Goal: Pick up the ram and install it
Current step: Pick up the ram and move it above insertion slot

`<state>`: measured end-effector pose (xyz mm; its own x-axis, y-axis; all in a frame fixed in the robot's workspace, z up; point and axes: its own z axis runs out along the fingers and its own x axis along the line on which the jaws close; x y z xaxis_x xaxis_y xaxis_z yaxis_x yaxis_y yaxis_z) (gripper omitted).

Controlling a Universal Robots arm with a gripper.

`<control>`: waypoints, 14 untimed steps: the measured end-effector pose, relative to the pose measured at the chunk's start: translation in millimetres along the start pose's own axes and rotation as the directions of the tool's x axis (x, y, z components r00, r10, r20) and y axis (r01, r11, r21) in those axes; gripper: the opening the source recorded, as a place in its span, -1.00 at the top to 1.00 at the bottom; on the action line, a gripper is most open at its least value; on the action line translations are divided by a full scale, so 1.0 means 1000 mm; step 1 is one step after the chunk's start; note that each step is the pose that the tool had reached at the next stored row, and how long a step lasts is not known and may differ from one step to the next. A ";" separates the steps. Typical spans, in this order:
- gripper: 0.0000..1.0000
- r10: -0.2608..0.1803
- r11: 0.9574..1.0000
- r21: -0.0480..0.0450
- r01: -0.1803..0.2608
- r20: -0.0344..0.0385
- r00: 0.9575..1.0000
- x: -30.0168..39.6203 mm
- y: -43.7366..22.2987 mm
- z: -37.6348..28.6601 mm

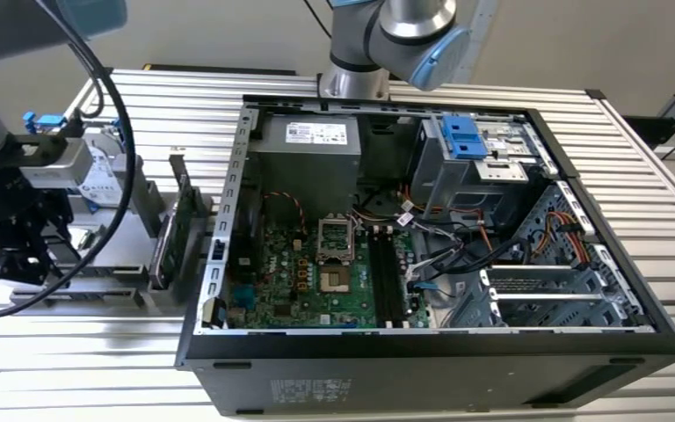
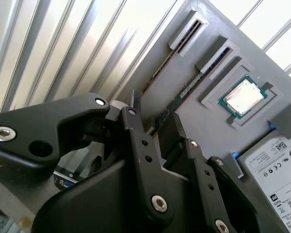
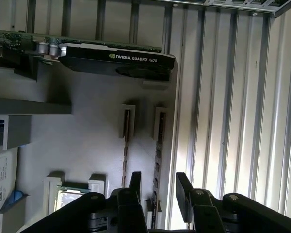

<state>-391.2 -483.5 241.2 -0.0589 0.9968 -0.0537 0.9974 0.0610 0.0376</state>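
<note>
The ram [image 3: 158,145] is a thin dark stick standing on edge in a slot of the grey parts holder [image 3: 87,141]. In the second wrist view the ram [image 2: 177,99] runs toward the gap between my fingers. My gripper [image 3: 160,189] is open, one finger [image 3: 136,182] on each side of the stick's line, just above it and not gripping. In the exterior view my gripper [image 1: 15,255] hangs over the holder at the exterior view's left. The open computer case [image 1: 214,264] shows the motherboard [image 1: 302,281] with its black slots [image 1: 385,281].
On the holder are a green card on edge [image 1: 173,233], a graphics card [image 3: 111,58], a processor chip [image 2: 245,94] and a hard drive [image 2: 276,160]. A second narrow slot [image 3: 126,126] lies beside the ram. The slatted metal table [image 1: 80,369] surrounds everything.
</note>
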 end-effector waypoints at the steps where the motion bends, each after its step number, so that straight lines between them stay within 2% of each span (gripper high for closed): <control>1: -1.00 0.000 1.000 0.000 0.000 0.000 1.000 0.0000 0.0000 0.0003; 14: -1.00 0.000 1.000 0.001 0.000 0.007 1.000 0.0009 -0.0002 0.0057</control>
<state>-391.2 -482.9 235.5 -0.0589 0.9964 -0.0610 0.9974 0.0612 0.0371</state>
